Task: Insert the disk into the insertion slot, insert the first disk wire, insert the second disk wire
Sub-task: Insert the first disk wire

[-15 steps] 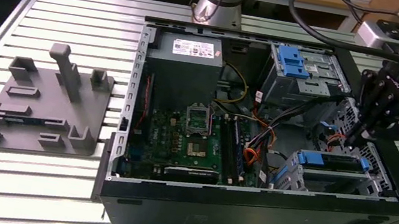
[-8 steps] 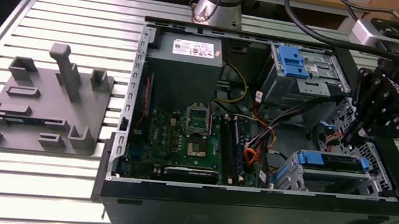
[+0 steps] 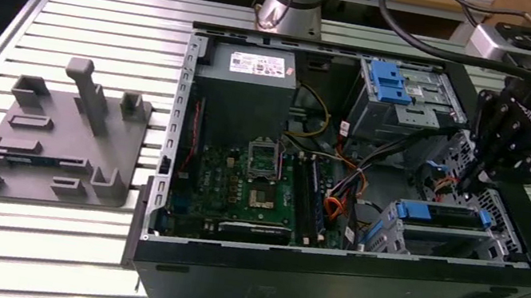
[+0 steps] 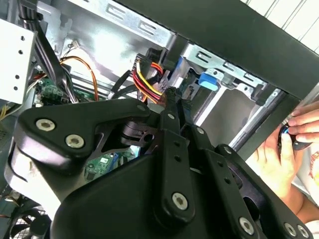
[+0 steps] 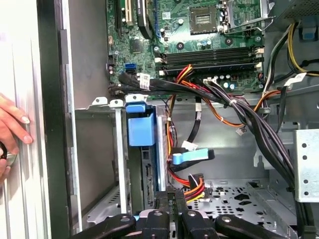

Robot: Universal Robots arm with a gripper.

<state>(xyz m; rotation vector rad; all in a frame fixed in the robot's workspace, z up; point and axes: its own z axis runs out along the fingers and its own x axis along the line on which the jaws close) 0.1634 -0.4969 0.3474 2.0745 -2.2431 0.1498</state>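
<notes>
Already seated: the disk (image 3: 441, 215), blue carrier showing, lies in the insertion slot (image 3: 449, 245), at about four o'clock inside the computer case (image 3: 329, 285) in the exterior view. The case lies on its side, open face up, on the slatted tabletop (image 3: 65, 245). I judge that this gives the arm a straight reach down to the cage. The taller bay with blue latch (image 3: 397, 86) stands at one o'clock, apart from the work. A grey fixture plate (image 3: 57, 138) lies at nine o'clock, outside the case.

The tool (image 3: 472, 182) hangs just over the cage's open end, where the disk's rear edge meets the loose cabling. In the first wrist view its fingers (image 5: 162, 201) are drawn together with barely a gap. Their tips are just beside the power plug (image 5: 194, 180) with yellow, red and black leads. Whether they pinch anything, I cannot tell. The blue flat-cable plug (image 5: 192, 158) lies near the disk's rear edge; mated or not, I cannot tell.

Judgement: disk step done, wire work in hand.

A person's hand (image 5: 12, 129) sits just outside the case wall, holding a small black object.
</notes>
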